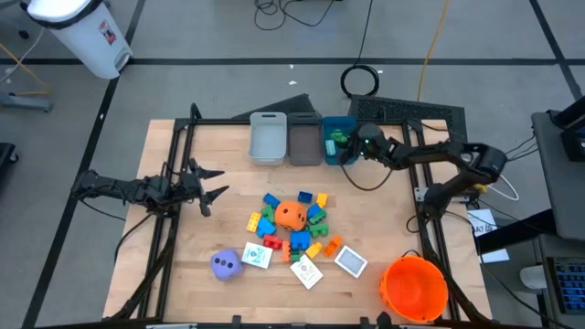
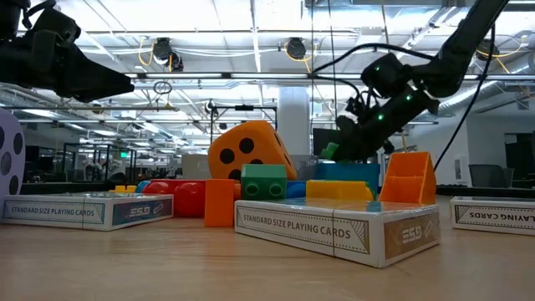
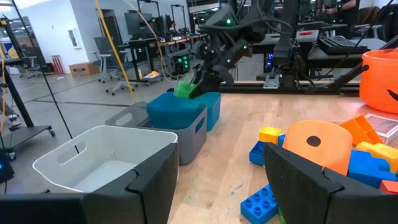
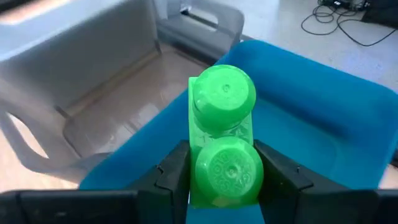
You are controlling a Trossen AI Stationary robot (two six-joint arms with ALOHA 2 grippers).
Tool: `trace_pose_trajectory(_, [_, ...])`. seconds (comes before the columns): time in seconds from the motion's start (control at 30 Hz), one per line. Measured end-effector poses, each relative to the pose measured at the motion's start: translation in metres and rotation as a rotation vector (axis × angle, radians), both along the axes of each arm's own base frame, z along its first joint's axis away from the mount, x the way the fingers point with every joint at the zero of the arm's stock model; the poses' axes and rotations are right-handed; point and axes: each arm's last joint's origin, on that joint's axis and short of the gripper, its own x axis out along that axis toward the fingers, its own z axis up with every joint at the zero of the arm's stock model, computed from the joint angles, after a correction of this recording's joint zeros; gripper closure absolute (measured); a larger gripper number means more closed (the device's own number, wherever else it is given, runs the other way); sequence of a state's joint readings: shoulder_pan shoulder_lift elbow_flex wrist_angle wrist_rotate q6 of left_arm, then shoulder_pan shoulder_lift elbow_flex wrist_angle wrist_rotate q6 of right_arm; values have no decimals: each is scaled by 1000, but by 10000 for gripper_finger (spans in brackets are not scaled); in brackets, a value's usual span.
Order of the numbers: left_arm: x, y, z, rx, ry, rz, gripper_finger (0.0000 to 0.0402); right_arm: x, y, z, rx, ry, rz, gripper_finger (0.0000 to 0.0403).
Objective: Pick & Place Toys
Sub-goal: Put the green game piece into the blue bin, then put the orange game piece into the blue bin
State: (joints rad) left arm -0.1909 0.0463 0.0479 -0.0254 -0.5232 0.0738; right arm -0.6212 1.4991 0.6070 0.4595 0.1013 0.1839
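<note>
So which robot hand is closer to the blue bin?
The right. The right gripper is over the blue bin, holding a green block. The left gripper hangs open far across the table, left of the toy pile.

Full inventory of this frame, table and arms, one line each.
Bins: three, pale grey, dark grey, blue, in a row at the table's far edge.
Green block: one, held over the blue bin.
Block pile: many, blue, green, yellow, red, orange, at table centre.
Orange die: one, in the pile.
Purple die: one, near edge, left of the pile.
Card boxes: three, white, near side of the pile.
Bucket: one, orange, near right corner.
Left gripper: open, empty, left of the pile.
Right gripper: shut on the green block, over the blue bin.
</note>
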Motion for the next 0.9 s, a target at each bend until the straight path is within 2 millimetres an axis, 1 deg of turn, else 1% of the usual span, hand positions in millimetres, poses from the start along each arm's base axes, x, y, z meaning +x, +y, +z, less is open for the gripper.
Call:
trace_pose_trajectory(0.1, [0, 0, 0, 0, 0, 0, 160, 3, -2, -6, -1, 31, 10, 269])
trace_pose_trajectory(0.17, [0, 0, 0, 0, 0, -1, 160, 3, -2, -7, -1, 40, 5, 256])
trace_pose_trajectory(0.3, [0, 0, 0, 0, 0, 0, 160, 1, -3, -5, -27, 56, -60, 204])
trace_pose_trajectory(0.43, [0, 0, 0, 0, 0, 0, 160, 1, -2, 1, -41, 39, -53, 154])
trace_pose_trajectory(0.53, [0, 0, 0, 0, 0, 0, 160, 2, 5, 8, -56, 30, -28, 127])
trace_pose_trajectory(0.6, [0, 0, 0, 0, 0, -1, 160, 4, 13, 15, -69, 21, 21, 115])
trace_pose_trajectory(0.7, [0, 0, 0, 0, 0, 0, 160, 11, 32, 28, -76, -36, 139, 108])
trace_pose_trajectory(0.8, [0, 0, 0, 0, 0, -1, 160, 19, 62, 43, -63, -117, 281, 109])
trace_pose_trajectory(0.83, [0, 0, 0, 0, 0, 0, 160, 22, 75, 48, -58, -141, 331, 112])
trace_pose_trajectory(0.9, [0, 0, 0, 0, 0, 0, 160, 30, 101, 58, -52, -136, 428, 116])
